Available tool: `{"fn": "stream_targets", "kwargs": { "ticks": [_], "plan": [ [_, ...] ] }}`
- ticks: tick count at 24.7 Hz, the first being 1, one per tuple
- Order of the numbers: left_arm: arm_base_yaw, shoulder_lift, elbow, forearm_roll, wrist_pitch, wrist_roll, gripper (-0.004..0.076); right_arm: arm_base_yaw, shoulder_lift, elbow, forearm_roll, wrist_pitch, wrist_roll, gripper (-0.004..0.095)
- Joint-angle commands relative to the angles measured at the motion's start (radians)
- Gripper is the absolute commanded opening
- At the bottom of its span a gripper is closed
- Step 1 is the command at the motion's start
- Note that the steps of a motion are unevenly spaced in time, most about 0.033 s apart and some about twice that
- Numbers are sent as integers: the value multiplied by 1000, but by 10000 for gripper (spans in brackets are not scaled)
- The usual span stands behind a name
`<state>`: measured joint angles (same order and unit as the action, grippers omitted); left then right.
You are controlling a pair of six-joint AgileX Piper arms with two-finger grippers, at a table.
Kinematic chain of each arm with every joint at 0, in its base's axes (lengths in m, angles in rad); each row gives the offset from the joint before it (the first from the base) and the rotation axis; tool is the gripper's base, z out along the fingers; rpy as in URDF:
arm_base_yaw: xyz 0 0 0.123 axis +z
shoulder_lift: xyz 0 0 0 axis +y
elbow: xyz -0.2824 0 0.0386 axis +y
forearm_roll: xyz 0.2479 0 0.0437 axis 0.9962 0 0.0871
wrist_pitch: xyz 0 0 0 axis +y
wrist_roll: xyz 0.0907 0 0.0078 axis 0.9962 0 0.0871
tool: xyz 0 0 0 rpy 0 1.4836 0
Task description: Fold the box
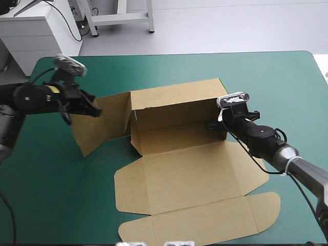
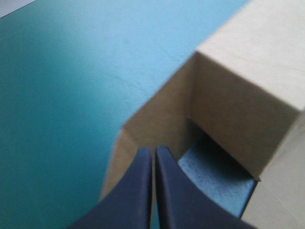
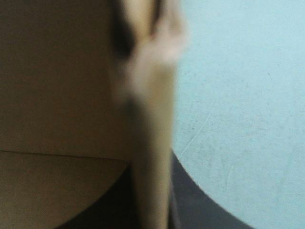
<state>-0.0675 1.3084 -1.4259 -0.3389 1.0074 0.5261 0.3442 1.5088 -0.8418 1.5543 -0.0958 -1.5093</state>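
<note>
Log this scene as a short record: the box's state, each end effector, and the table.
box: brown, partly folded; back wall raised, near panels flat on the table
left end effector: fingers together, tips at the raised left flap
right end effector: shut on the box's right wall
table: teal-green cover, box near its middle

Right wrist view: box (image 3: 57, 86) wall edge a blur, hiding the middle of my right gripper (image 1: 211, 124). Left wrist view: box cut off by the picture's edge.
</note>
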Motion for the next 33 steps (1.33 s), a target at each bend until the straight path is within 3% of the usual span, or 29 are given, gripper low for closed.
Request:
{"fn": "stream_targets", "kwargs": {
  "ticks": [1,5,7,12,15,19,20,21,22,23,26,29,30,33],
  "plan": [
    [229,-58,-36,-179,-20,24,6,-7,-3,-18,2,34,-3,-1],
    [525,-61,27,-478,-13,23,6,-7,1,-18,2,52,-1,-1],
    [579,-61,87,-567,-28,34,6,-7,1,-18,2,52,-1,0],
    [596,-61,268,-576,-138,35,6,-7,1,-18,2,54,1,-1],
    [596,-61,385,-580,-224,35,6,-7,1,-22,5,109,35,-1],
    [596,-61,421,-580,-256,35,6,-64,1,-51,-42,210,135,0],
    [596,-61,421,-586,-256,35,6,-88,1,-62,-122,240,219,0],
    [596,-61,421,-590,-256,35,6,-133,1,-94,-343,337,437,0],
    [596,-61,421,-589,-256,35,6,-149,1,-113,-460,379,542,0],
    [596,-61,421,-592,-256,35,6,-172,1,-163,-724,460,778,1],
    [596,-61,421,-607,-256,51,6,-178,1,-291,-1156,614,1185,1],
    [596,-61,421,-622,-251,71,6,-176,1,-444,-1374,817,1384,1],
    [596,-61,421,-622,-242,71,6,-176,1,-518,-1394,902,1425,1],
    [596,-61,421,-624,-227,71,6,-176,1,-624,-1410,1017,1483,1]
  ]
}}
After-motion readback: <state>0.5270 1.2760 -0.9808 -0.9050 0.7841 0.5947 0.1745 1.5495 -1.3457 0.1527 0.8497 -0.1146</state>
